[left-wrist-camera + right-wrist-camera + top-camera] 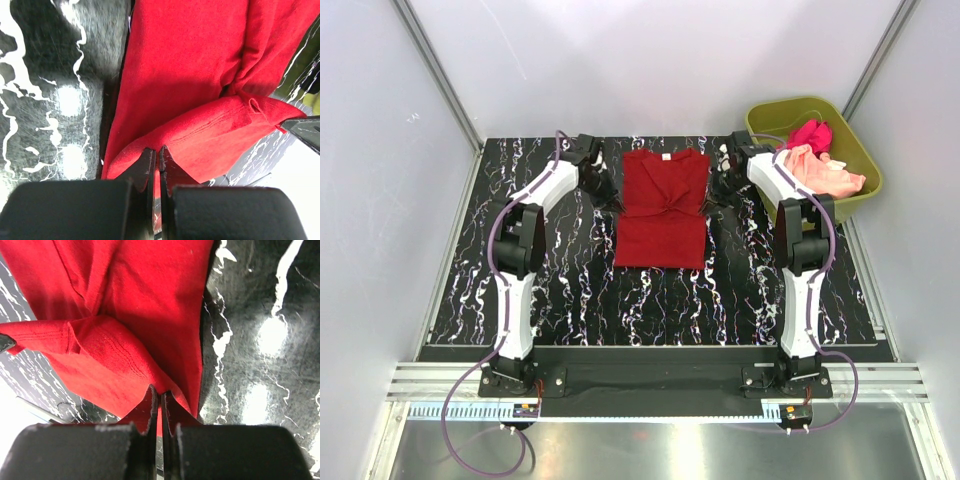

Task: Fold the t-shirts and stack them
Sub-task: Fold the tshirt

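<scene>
The deep red t-shirt [663, 210] lies flat in the middle of the black marbled table, collar at the far end, both sleeves folded in over its chest. My left gripper [611, 197] is shut on the shirt's left edge; the left wrist view shows red cloth [200, 90] pinched between the fingers [145, 165]. My right gripper [713, 197] is shut on the right edge, with cloth [125, 315] between its fingers [172, 407]. The magenta-pink t-shirt [809, 135] and pale peach t-shirt [826, 172] lie bunched in the olive-green tub [850, 140].
The tub stands at the table's far right corner, just beyond the right arm. White walls enclose the table [520, 290] on three sides. A metal rail [650, 385] runs along the near edge by the arm bases.
</scene>
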Controlling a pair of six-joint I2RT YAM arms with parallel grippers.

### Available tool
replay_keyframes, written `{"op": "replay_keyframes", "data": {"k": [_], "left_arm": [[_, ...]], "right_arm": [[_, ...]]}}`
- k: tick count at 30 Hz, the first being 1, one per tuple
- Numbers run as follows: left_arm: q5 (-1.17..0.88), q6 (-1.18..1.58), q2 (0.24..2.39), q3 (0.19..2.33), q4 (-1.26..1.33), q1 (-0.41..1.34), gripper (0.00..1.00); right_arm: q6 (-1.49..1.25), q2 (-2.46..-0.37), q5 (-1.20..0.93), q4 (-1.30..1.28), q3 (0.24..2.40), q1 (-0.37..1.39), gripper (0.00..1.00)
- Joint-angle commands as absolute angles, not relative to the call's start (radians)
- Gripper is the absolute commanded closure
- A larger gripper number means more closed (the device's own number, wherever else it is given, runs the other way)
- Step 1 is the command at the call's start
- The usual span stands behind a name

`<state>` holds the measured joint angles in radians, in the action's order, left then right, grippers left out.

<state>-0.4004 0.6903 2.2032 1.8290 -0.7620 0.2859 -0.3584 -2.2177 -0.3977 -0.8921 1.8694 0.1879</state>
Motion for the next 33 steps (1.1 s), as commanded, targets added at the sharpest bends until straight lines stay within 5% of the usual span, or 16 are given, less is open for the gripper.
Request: {"op": "replay_keyframes", "data": {"k": [1,10,13,19,22,28,33], "left_arm": [[-0.411,0.703,2.227,1.904,-0.752,0.275,1.0],[-0.417,0.704,2.292,1.954,-0.773,0.275,0.82],[-0.379,0.683,2.296,1.997,-0.805,0.275,0.7],[-0.189,0.536,2.17,2.093,-0.928,0.276,0.51],[-0.127,0.505,2.0,1.914,-0.858,0.282,0.51],[-0.283,0.583,1.816,1.475,-0.587,0.359,0.62],[-0.393,0.672,1.845,1.351,-0.426,0.371,0.68]], "right_arm": [[-0.342,-2.238,-0.422,-0.91,1.928,0.178,1.0],[-0.341,-2.298,-0.419,-0.922,1.985,0.167,0.94],[-0.338,-2.33,-0.394,-0.942,2.049,0.166,0.86],[-0.285,-2.312,-0.166,-1.098,2.203,0.167,0.54],[-0.327,-2.211,-0.13,-1.079,2.108,0.178,0.44],[-0.53,-2.026,-0.077,-0.814,1.811,0.372,0.42],[-0.641,-2.126,0.127,-0.825,1.864,0.537,0.45]]}}
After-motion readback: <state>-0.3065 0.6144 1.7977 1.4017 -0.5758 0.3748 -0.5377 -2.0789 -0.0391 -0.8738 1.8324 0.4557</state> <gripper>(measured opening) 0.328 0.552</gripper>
